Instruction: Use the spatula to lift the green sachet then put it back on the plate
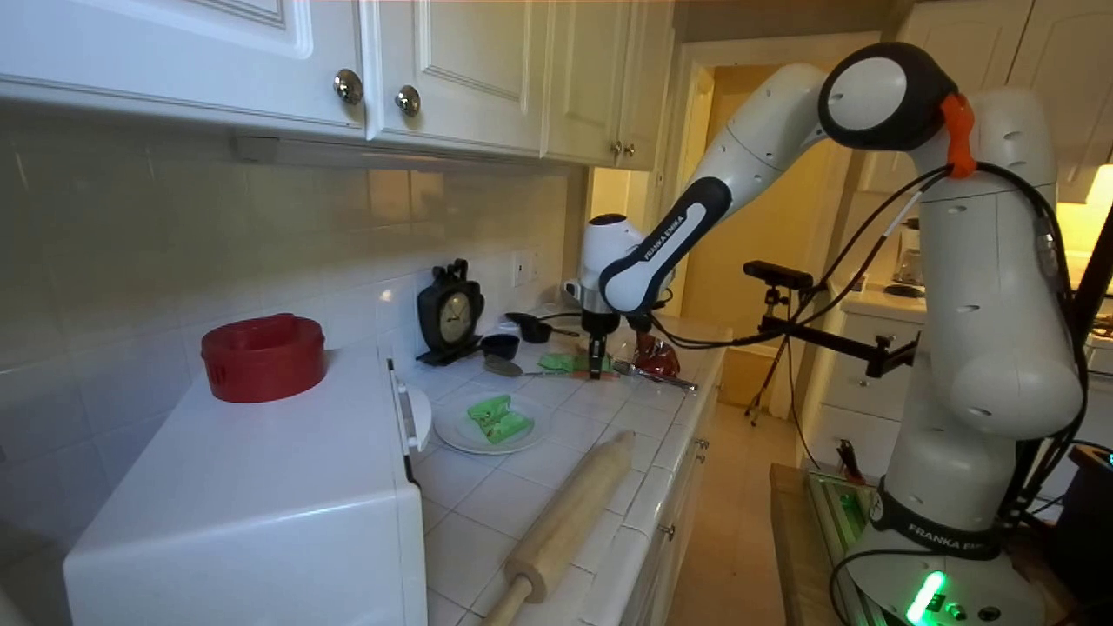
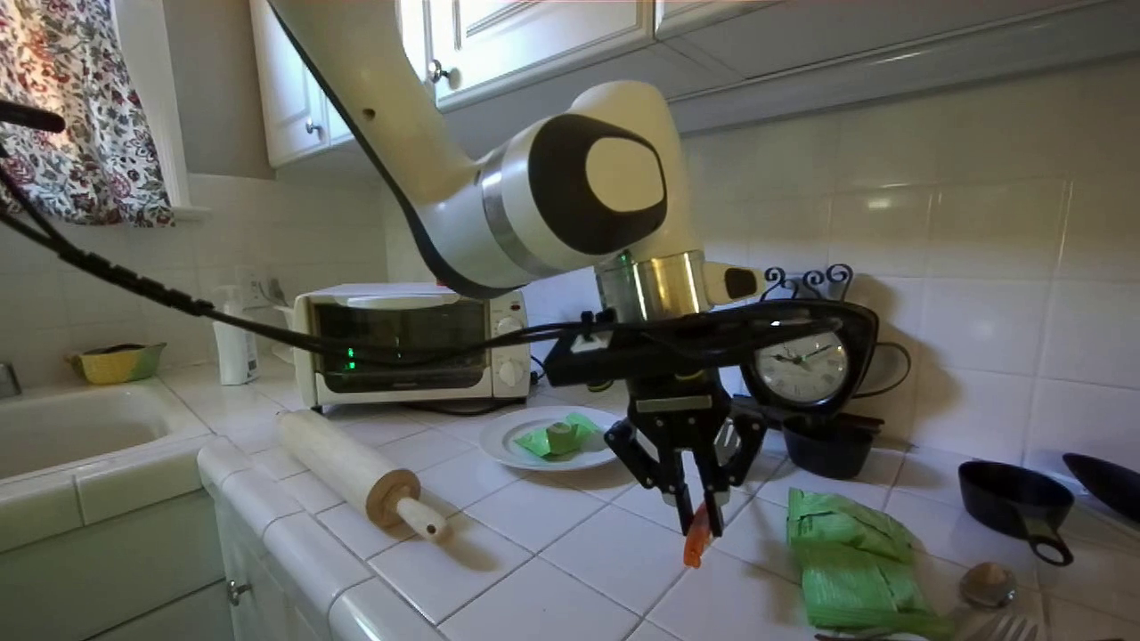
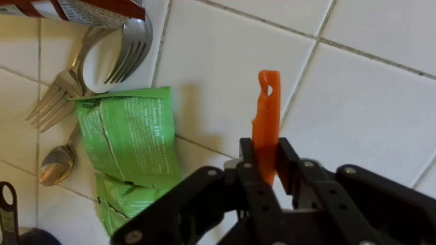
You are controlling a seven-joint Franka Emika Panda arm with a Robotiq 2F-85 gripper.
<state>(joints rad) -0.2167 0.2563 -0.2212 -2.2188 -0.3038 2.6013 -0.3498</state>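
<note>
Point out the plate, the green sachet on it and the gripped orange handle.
Plate (image 1: 446,424): an exterior view, its bare rim.
Green sachet (image 1: 499,421): an exterior view, its middle.
Orange handle (image 3: 267,119): the wrist view, middle of its exposed part.

In an exterior view my arm (image 1: 991,278) stands up from its base (image 1: 965,578) to a high bent elbow (image 1: 887,96), and my forearm (image 1: 748,152) slopes down from there to my wrist (image 1: 609,252); my fingers (image 3: 287,161) hang point-down beneath it, close together in a grip, nearly parallel, their tips a little apart
</note>
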